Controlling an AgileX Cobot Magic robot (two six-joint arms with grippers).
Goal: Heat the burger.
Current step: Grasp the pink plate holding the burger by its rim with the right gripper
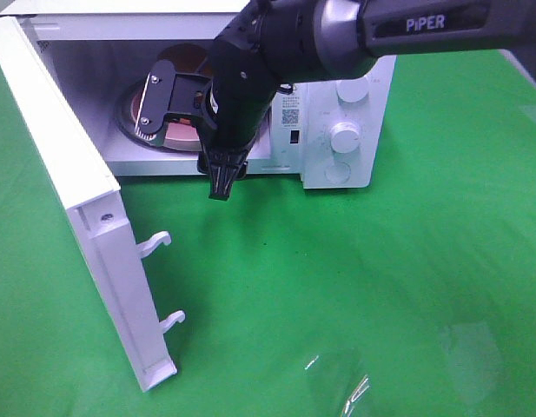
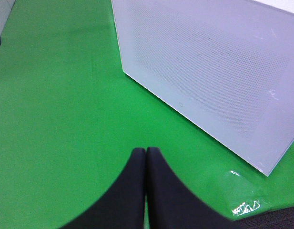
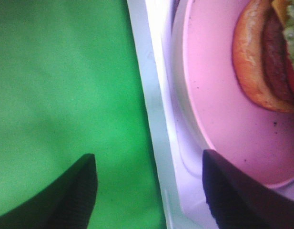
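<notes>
Inside the open microwave (image 1: 346, 95), your burger (image 3: 268, 62) sits on a pink plate (image 3: 218, 95); your right hand (image 3: 147, 156) hangs spread wide at its front edge, your left hand (image 2: 146, 151) pinched together over the green surface (image 2: 56, 105).

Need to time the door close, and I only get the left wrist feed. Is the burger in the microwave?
Observer: Yes. The right wrist view shows the burger on a pink plate inside the microwave.
Operator: Is the right gripper holding it?
Observer: No. The right gripper is open, with nothing between its fingers.
Operator: Can the door swing shut?
Observer: Probably not. In the exterior high view the right arm hangs directly in front of the opening, while the door stands wide open.
</notes>
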